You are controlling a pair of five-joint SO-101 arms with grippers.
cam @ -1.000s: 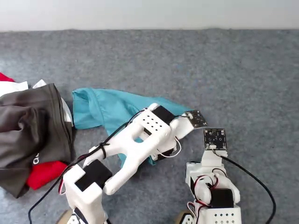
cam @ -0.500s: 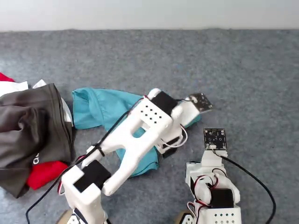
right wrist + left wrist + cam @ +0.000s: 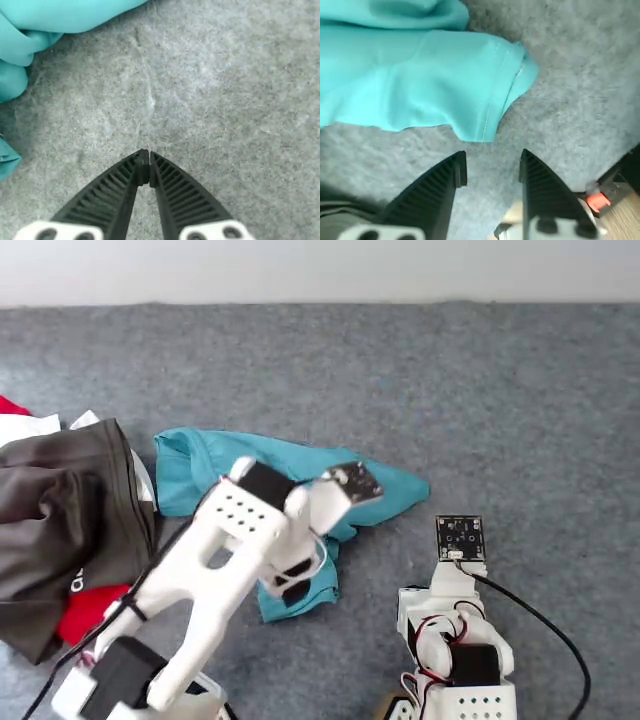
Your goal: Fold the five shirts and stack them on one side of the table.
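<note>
A teal shirt [image 3: 260, 470] lies crumpled mid-table, one hemmed corner [image 3: 492, 95] spread flat on the grey felt. My left gripper [image 3: 491, 162] hovers open just off that corner, holding nothing. The left arm [image 3: 240, 535] stretches over the shirt's near part. A pile of other shirts sits at the far left: a dark grey one [image 3: 60, 510] on top, with a red one [image 3: 95, 610] and a white one [image 3: 30, 425] under it. My right gripper [image 3: 145, 162] is shut and empty over bare felt beside the teal shirt [image 3: 45, 20]. The right arm [image 3: 455, 640] is folded at the near edge.
Grey felt [image 3: 500, 400] covers the whole table, with open room along the back and the right side. A pale wall [image 3: 320, 270] runs along the far edge. The right arm's base and a black cable [image 3: 540, 625] occupy the near right.
The left arm swung right over the teal shirt, then drew back left and toward the near edge. The shirt's right corner and a near flap now lie uncovered. The right arm kept still.
</note>
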